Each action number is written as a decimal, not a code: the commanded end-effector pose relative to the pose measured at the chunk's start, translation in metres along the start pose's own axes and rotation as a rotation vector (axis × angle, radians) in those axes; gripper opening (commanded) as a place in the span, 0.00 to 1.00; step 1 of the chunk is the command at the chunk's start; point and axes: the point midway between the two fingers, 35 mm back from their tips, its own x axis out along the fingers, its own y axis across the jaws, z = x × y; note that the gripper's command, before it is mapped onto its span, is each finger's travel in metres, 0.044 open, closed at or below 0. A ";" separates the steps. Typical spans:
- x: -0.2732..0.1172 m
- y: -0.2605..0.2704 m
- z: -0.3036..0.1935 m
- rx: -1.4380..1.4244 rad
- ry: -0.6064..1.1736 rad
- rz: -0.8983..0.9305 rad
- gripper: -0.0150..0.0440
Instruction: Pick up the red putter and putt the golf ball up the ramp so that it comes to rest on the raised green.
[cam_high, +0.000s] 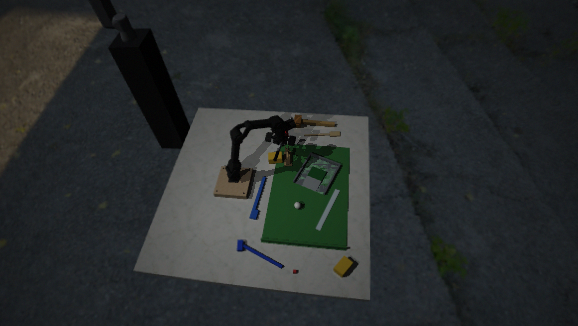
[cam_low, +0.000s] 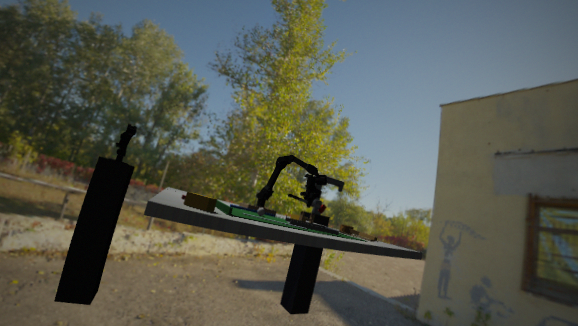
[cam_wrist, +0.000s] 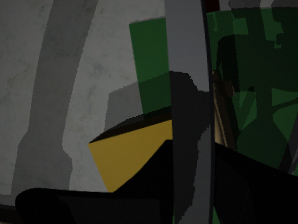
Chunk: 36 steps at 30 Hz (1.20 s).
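Observation:
My gripper (cam_high: 281, 139) (cam_wrist: 185, 146) is shut on the red putter; its grey shaft (cam_wrist: 187, 45) runs upright through the wrist view between the dark fingers. A bit of red (cam_high: 286, 133) (cam_low: 322, 206) shows at the gripper in the top and exterior views. The gripper is above the far left corner of the green mat (cam_high: 287, 227). The white golf ball (cam_high: 298, 205) (cam_low: 261, 211) rests on the mat, nearer the front. The grey-walled ramp piece (cam_high: 330, 184) with a green patch inside stands right of the gripper. Whether the putter head touches anything is hidden.
A yellow block (cam_high: 274, 158) (cam_wrist: 132, 155) and a brown wooden piece (cam_high: 288, 157) are below the gripper. A pale strip (cam_high: 328, 210) lies on the mat. Two blue clubs (cam_high: 258, 196) (cam_high: 262, 255) lie left and front; another yellow block (cam_high: 343, 266) is front right. Wooden tools (cam_high: 320, 123) lie behind.

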 end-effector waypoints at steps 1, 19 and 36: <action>-0.007 -0.017 -0.015 0.093 -0.004 -0.006 0.25; -0.026 -0.075 -0.103 0.564 -0.007 0.023 0.25; -0.046 -0.099 -0.200 0.940 0.010 0.039 0.25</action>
